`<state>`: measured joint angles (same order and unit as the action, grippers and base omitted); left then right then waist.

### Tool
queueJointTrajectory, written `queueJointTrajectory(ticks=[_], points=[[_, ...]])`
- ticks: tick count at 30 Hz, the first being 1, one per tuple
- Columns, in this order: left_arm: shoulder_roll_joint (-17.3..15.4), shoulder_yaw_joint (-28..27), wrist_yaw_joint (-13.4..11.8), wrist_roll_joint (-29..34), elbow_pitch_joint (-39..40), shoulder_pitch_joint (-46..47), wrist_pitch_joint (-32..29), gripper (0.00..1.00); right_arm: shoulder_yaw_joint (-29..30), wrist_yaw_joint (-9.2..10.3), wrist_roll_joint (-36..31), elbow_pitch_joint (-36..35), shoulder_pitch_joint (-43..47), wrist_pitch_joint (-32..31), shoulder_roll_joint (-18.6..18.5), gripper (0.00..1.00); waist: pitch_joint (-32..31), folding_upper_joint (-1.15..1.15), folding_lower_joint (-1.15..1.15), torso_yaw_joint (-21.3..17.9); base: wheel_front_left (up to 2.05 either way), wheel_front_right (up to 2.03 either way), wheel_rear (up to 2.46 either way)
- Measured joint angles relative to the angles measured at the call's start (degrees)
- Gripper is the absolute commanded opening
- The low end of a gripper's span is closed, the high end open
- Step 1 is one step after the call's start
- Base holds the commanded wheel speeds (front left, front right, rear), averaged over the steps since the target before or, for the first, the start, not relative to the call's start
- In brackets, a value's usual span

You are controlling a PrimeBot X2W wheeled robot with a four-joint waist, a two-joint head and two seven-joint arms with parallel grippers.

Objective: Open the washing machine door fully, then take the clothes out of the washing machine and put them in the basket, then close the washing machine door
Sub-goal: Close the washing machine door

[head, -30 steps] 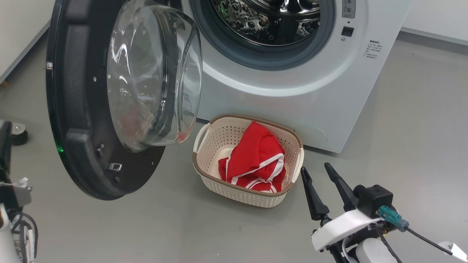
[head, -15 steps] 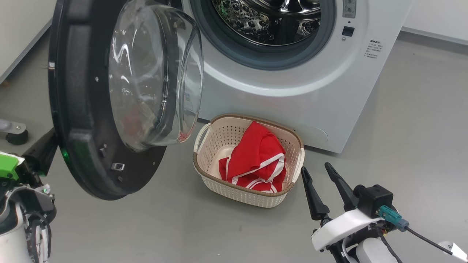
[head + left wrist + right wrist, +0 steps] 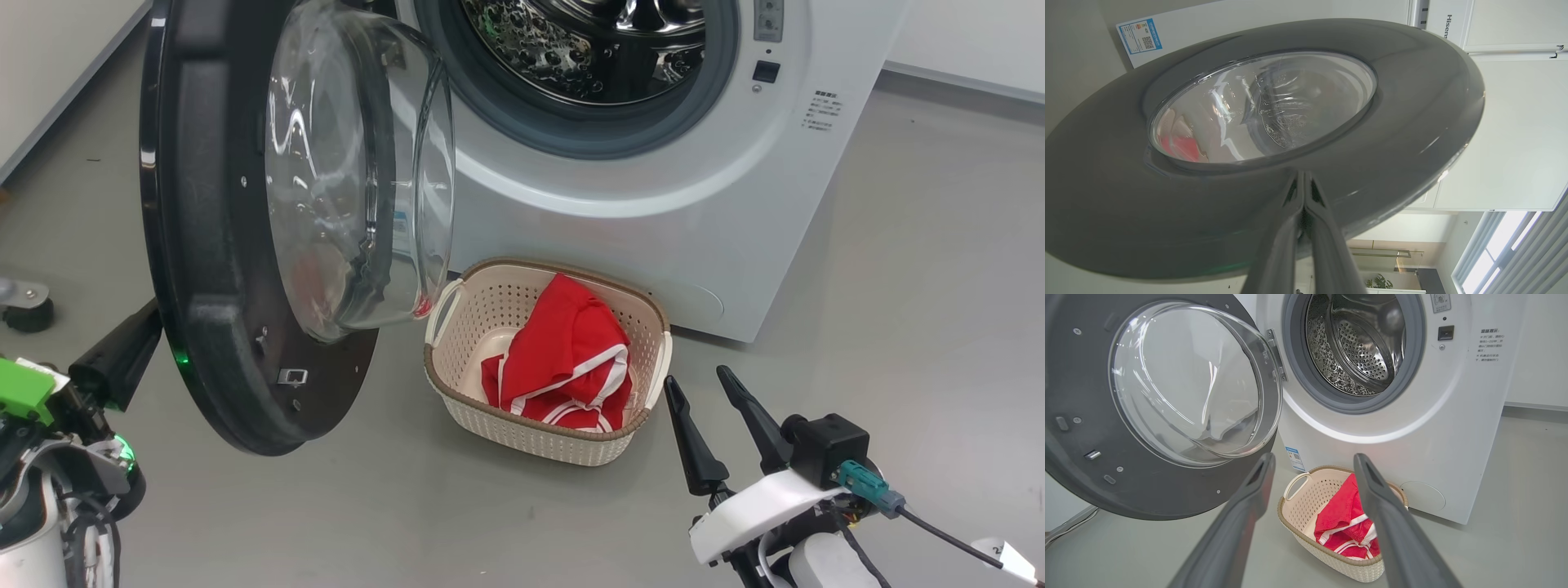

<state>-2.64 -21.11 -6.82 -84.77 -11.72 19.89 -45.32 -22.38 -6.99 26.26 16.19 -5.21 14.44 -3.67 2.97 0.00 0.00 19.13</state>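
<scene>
Your left gripper (image 3: 1303, 175), fingers together and empty, is facing the washing machine door (image 3: 204, 245); right gripper (image 3: 695, 377) is hovering spread, empty, 3 o'clock of the basket (image 3: 531, 433).

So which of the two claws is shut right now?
The left claw: its long dark fingers meet, pointing at the round glossy-black-rimmed door. The right claw has its fingers spread apart.

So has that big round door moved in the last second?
Yes. The washing machine door has swung rightward in the head view, its outer edge nearer the basket, starting to close.
</scene>
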Motion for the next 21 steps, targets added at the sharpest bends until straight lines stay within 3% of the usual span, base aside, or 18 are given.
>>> queueJointTrajectory(ticks=[21], points=[[0.57, 3.22, -0.04, -4.37, 1.89, -4.93, -1.29, 0.0, -1.91, 0.0, 0.0, 0.69, -0.73, 0.0, -0.23, 1.0, 0.81, 0.0, 0.0, -6.7, 0.0, 0.0, 0.0]])
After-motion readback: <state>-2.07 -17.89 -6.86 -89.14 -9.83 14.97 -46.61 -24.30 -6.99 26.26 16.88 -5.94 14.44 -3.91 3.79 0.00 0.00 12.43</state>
